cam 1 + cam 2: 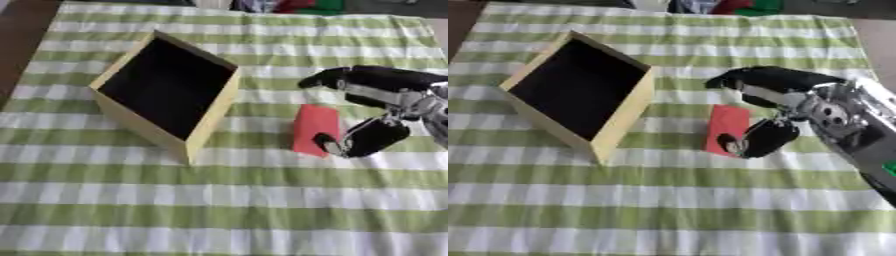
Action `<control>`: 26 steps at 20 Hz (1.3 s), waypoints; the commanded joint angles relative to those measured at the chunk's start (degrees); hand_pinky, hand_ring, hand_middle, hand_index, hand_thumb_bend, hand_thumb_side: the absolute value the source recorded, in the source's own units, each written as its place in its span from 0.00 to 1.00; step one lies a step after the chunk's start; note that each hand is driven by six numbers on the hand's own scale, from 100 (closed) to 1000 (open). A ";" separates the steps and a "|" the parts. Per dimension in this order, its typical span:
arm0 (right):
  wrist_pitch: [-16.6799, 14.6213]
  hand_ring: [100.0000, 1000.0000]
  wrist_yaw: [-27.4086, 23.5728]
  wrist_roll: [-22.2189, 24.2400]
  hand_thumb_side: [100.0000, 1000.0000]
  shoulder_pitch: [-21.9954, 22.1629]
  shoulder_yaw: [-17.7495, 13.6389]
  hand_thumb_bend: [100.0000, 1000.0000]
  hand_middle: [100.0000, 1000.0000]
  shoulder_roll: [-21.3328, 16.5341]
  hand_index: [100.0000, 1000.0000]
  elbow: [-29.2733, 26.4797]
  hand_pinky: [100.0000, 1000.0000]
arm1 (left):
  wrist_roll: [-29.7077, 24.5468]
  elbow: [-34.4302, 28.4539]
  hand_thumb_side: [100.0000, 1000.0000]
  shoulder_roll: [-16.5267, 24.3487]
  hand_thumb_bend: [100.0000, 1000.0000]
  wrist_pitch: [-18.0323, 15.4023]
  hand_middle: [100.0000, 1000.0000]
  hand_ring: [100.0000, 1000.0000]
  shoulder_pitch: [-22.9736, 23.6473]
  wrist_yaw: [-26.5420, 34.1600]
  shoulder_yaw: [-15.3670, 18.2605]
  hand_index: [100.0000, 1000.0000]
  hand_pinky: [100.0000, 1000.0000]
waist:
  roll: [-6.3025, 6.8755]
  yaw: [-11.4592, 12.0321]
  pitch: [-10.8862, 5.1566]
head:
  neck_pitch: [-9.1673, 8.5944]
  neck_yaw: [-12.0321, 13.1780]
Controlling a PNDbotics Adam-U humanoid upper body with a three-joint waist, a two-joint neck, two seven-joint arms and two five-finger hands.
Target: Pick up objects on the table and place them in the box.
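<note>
In the left eye view we see the box (166, 90), pale-walled and dark inside, on the green-striped table (227, 200) at ten o'clock. At three o'clock lies a red object (313, 127), our right hand (372, 112) spread open around it. In the right eye view the thumb seems to touch the object's lower edge; fingers reach above it, grasping nothing.

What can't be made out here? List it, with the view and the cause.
- Right hand, both views: blurred; whether its fingers touch the red block is unclear.
- Open yellow box with black interior: the inside is too dark to see contents.
- Left hand: in neither view.
</note>
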 commanded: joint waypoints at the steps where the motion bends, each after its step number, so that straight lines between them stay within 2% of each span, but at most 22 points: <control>1: 8.62 1.00 0.60 7.28 0.19 -0.27 -0.97 0.18 0.95 -0.77 1.00 -0.81 1.00 | -0.20 -0.95 0.00 0.35 0.16 -0.02 0.39 0.44 -0.43 0.19 0.11 0.59 1.00 | 0.07 -0.09 -0.90 | -0.63 -0.27; 6: 9.16 1.00 0.68 7.96 0.42 -0.28 -0.66 0.25 0.95 -0.58 1.00 0.99 1.00 | -0.27 -0.95 0.00 0.29 0.16 -0.01 0.39 0.44 -0.44 0.17 0.10 0.58 1.00 | 0.08 -0.06 -0.80 | -0.80 -0.36; 11: 8.49 1.00 0.82 7.48 0.50 -1.01 -0.33 0.25 0.95 0.21 1.00 3.97 1.00 | -0.36 -0.95 0.00 0.18 0.16 0.01 0.39 0.43 -0.42 0.21 0.07 0.58 1.00 | 0.05 -0.05 -0.75 | -0.87 -0.50; 20: 7.06 1.00 1.96 7.45 0.51 -2.85 1.02 0.31 0.95 1.62 1.00 11.03 1.00 | -0.43 -0.95 0.00 -0.02 0.16 0.06 0.39 0.43 -0.31 0.20 0.08 0.58 1.00 | -0.01 0.35 -0.72 | -1.36 -0.71; 26: 5.62 1.00 0.57 7.61 0.47 -3.06 1.12 0.30 0.95 1.63 1.00 12.34 1.00 | -0.58 -0.95 0.00 -0.10 0.15 0.11 0.39 0.43 -0.21 0.18 0.12 0.58 1.00 | -0.03 0.41 -0.58 | -1.23 -0.62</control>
